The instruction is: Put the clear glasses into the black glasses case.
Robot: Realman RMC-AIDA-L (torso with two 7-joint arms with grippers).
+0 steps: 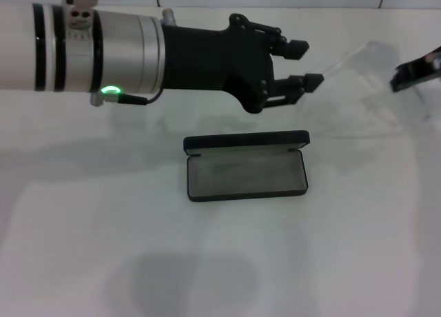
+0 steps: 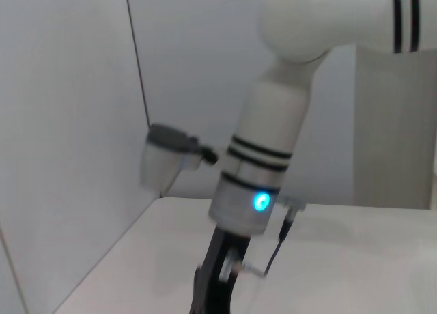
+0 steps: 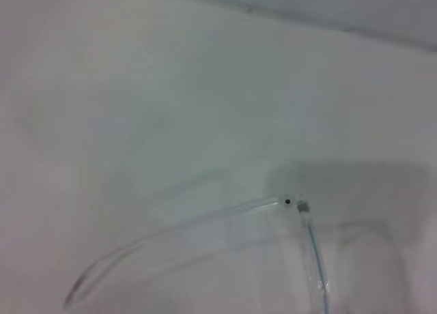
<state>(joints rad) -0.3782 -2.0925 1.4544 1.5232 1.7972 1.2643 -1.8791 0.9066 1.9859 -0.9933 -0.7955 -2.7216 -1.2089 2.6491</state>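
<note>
The black glasses case (image 1: pixel 246 174) lies open in the middle of the table, grey lining up, lid toward the back. The clear glasses (image 1: pixel 372 72) hang above the table at the back right, with my right gripper (image 1: pixel 415 72) shut on their right side. One thin clear arm points toward my left gripper (image 1: pixel 304 64), which stands open just left of it, its lower finger close to the arm's tip. In the right wrist view the clear glasses (image 3: pixel 205 225) show a lens edge and hinge over the white table. The left wrist view shows the right gripper (image 2: pixel 215 287) from afar.
The white table (image 1: pixel 103 248) spreads around the case. My left arm (image 1: pixel 103 48) reaches across the back of the table above the case. A grey camera sits on the right arm.
</note>
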